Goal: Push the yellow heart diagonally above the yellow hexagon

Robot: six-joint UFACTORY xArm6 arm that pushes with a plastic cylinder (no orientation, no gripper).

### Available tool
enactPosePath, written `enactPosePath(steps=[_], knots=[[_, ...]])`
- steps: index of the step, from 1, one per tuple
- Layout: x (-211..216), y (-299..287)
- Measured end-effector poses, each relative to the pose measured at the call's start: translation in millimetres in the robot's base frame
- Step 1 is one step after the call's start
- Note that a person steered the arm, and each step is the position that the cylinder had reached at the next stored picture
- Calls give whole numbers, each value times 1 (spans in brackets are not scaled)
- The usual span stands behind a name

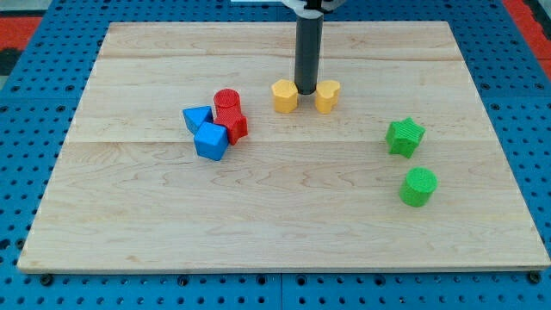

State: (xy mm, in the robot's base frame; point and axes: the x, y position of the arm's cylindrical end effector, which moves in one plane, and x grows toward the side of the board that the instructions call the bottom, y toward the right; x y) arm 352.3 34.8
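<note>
Because my tip (306,91) stands wedged between yellow hexagon (285,96) and yellow heart (326,96) near the table's (258,224) far edge, this graspless tool, holding nothing, can shove the heart aside.

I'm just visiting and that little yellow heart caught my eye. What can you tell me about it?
The yellow heart is a small, chunky block, seemingly smooth plastic, lying flat on the wooden board near the view's top centre. My tip stands right against its left side, between it and the yellow hexagon. Nothing else touches it.
</note>
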Motion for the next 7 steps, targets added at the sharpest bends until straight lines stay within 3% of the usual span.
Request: enactPosePath(steps=[1, 2, 3, 4, 5, 7], knots=[[8, -59], [2, -68], [-42, 7], [-32, 96], [-2, 96], [-2, -49]])
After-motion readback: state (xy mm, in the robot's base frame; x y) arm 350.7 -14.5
